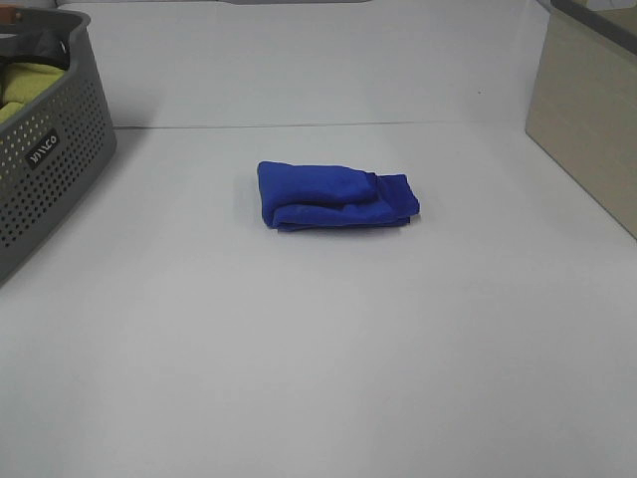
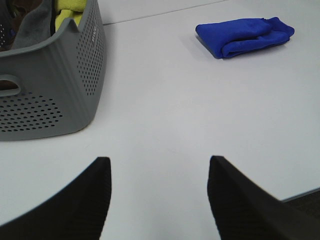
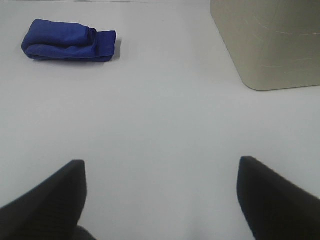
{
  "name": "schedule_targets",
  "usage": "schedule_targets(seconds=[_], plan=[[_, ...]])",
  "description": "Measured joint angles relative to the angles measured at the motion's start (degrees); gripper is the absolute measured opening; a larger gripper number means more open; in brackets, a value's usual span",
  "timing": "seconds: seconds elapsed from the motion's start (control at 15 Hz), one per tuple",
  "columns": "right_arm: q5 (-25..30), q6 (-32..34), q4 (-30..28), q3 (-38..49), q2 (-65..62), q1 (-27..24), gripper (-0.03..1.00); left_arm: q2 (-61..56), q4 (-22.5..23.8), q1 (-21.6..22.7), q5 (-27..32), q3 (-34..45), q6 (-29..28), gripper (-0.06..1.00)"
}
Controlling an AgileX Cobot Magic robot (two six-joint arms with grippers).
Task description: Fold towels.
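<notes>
A royal-blue towel [image 1: 334,196] lies folded into a small thick bundle near the middle of the white table [image 1: 318,349]. It also shows far off in the left wrist view, towel [image 2: 244,36], and in the right wrist view, towel [image 3: 67,40]. Neither arm appears in the high view. My left gripper [image 2: 159,172] stands open over bare table, well short of the towel. My right gripper [image 3: 161,175] is open wider, with nothing between its fingers, also far from the towel.
A grey perforated basket [image 1: 45,149] holding a yellow-green cloth [image 1: 25,85] stands at the left edge, close to my left gripper as basket [image 2: 50,85]. A beige box [image 1: 587,110] stands at the right, seen as box [image 3: 270,40].
</notes>
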Motion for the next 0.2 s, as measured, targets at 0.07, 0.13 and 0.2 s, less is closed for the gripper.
schedule_targets(seconds=[0.07,0.13,0.2], plan=[[0.0,0.0,0.0,0.0,0.0,0.0,0.78,-0.06,0.0,0.0,0.0,0.0,0.0,0.56],[0.0,0.0,0.0,0.0,0.0,0.0,0.78,-0.11,0.0,0.0,0.0,0.0,0.0,0.56],[0.0,0.0,0.0,0.0,0.0,0.0,0.78,-0.11,0.0,0.0,0.0,0.0,0.0,0.56]])
